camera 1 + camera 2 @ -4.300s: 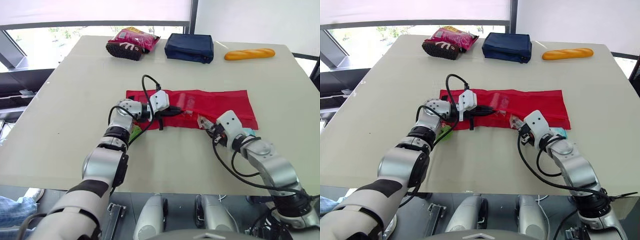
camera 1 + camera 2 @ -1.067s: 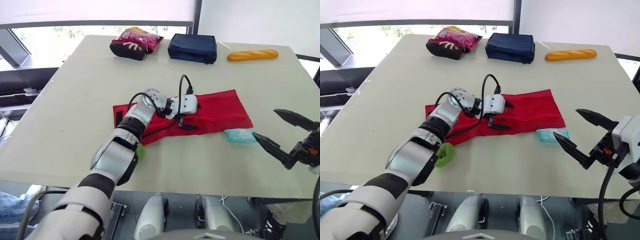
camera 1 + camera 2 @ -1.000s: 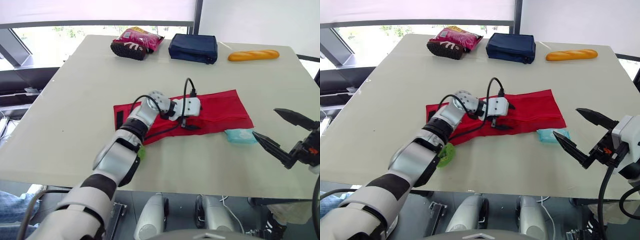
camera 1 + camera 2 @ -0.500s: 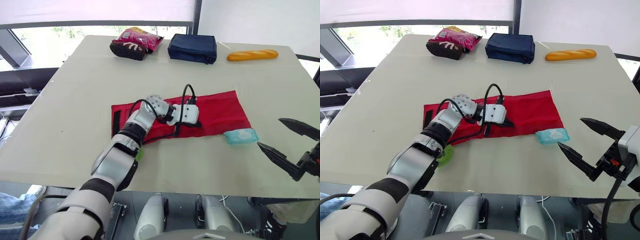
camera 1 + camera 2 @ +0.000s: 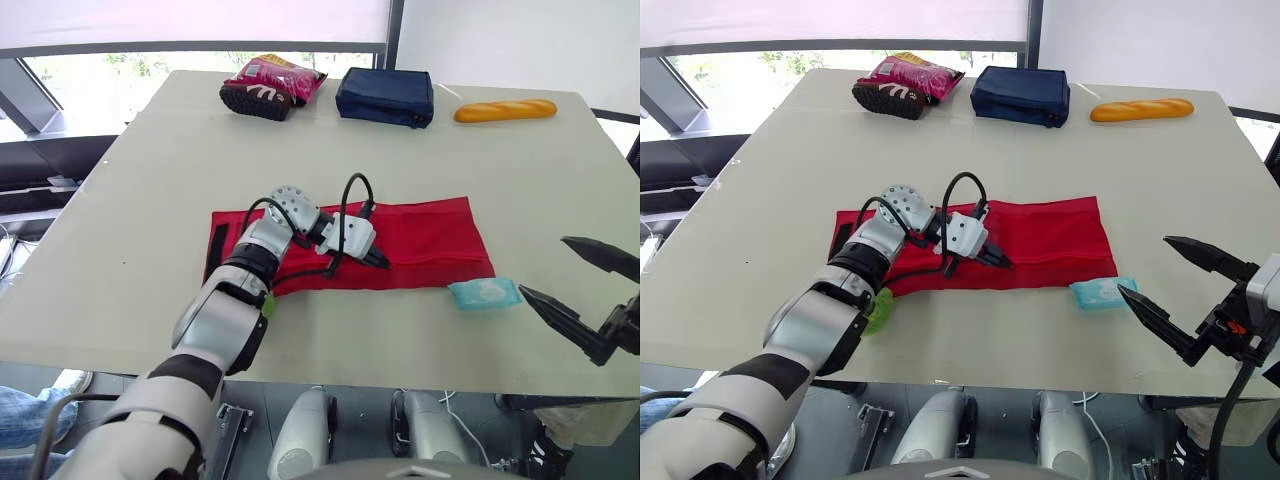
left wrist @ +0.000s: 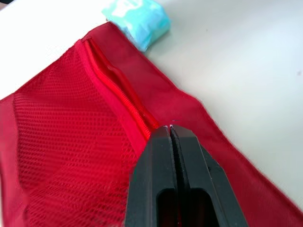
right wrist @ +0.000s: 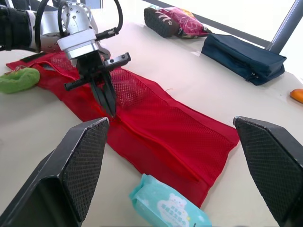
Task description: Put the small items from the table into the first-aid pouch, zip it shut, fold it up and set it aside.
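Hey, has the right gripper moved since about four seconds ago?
Yes. The right gripper has pulled back from the red pouch, toward the robot and its right, farther from the bread loaf, fingers open.

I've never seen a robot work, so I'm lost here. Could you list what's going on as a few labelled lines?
Left end effector: shut, tips at the zipper of the flat red mesh pouch
Right end effector: open, empty, held near the beige table's right near corner
Outside pouch: light-blue wipes pack by its right corner; green fuzzy lump by its left end
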Controlling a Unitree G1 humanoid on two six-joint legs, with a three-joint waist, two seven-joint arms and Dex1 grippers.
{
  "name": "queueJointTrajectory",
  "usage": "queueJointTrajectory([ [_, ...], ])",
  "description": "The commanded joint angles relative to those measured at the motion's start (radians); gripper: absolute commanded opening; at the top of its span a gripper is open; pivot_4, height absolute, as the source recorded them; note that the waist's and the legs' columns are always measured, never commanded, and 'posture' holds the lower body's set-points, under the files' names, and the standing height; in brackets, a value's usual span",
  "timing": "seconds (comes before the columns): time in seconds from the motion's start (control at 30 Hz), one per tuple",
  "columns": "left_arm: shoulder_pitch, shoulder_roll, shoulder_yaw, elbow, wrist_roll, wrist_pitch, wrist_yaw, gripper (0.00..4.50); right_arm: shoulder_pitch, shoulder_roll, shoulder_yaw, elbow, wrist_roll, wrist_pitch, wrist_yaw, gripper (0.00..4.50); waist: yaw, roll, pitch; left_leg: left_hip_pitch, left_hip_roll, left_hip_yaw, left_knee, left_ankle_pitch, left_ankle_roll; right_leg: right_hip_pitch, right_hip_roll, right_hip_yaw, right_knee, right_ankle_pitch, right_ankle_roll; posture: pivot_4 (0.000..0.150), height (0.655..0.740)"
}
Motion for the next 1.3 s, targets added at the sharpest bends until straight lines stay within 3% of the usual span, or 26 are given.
queueJointTrajectory([
  [0.03,-0.048,0.025,0.016,0.055,-0.052,-0.056,-0.067,0.04,0.003,-0.012,-0.032,-0.018,0.016,-0.021,0.011,4.5,0.0,0.0,0.0,0.0,0.0,0.0,0.0,0.0,0.0,0.0,0.0,0.0,0.0,0.0,0.0,0.15,0.7164],
  [0.3,-0.044,0.044,-0.049,0.05,-0.19,-0.018,-0.067,0.04,0.006,-0.011,-0.017,-0.019,0.007,-0.026,0.019,4.5,0.001,0.0,0.0,0.0,0.0,0.0,0.0,0.0,0.0,0.0,0.0,0.0,0.0,0.0,0.0,0.15,0.7164],
  [0.4,-0.062,0.046,-0.047,0.053,-0.207,0.053,-0.067,0.83,0.008,-0.011,-0.02,-0.017,0.009,-0.027,0.025,4.5,0.001,0.0,0.0,0.0,0.0,0.0,0.0,0.0,0.0,0.0,0.0,0.0,0.0,0.0,0.0,0.15,0.7164],
  [0.63,-0.068,0.03,-0.004,-0.019,-0.235,0.231,-0.061,4.44,0.008,-0.009,-0.019,-0.006,0.001,-0.04,0.035,4.5,0.001,0.0,0.0,0.0,0.0,0.0,0.0,0.0,0.0,0.0,0.0,0.0,0.0,0.0,0.001,0.15,0.7164],
  [0.77,-0.03,0.002,0.018,-0.134,-0.191,0.346,0.054,4.48,0.012,-0.002,-0.011,-0.002,-0.01,-0.051,0.04,4.5,0.001,0.0,0.0,0.0,0.0,0.0,0.0,0.0,0.0,0.0,0.0,0.0,0.0,-0.001,0.001,0.15,0.7164],
  [1.1,0.245,-0.102,-0.056,-0.687,0.015,0.749,0.482,4.48,0.015,0.018,0.005,-0.021,-0.02,-0.064,0.021,4.5,0.001,0.0,0.0,0.001,0.002,0.0,0.0,0.0,0.0,0.001,0.0,0.001,0.001,0.0,0.001,0.15,0.7164],
  [1.3,0.286,-0.175,-0.093,-0.767,0.146,0.888,0.693,4.48,0.04,0.032,-0.003,-0.03,-0.025,-0.074,0.018,4.5,0.002,0.001,-0.001,0.002,0.002,0.0,0.0,0.0,0.0,0.002,0.0,0.001,0.0,-0.001,0.002,0.15,0.7164],
])
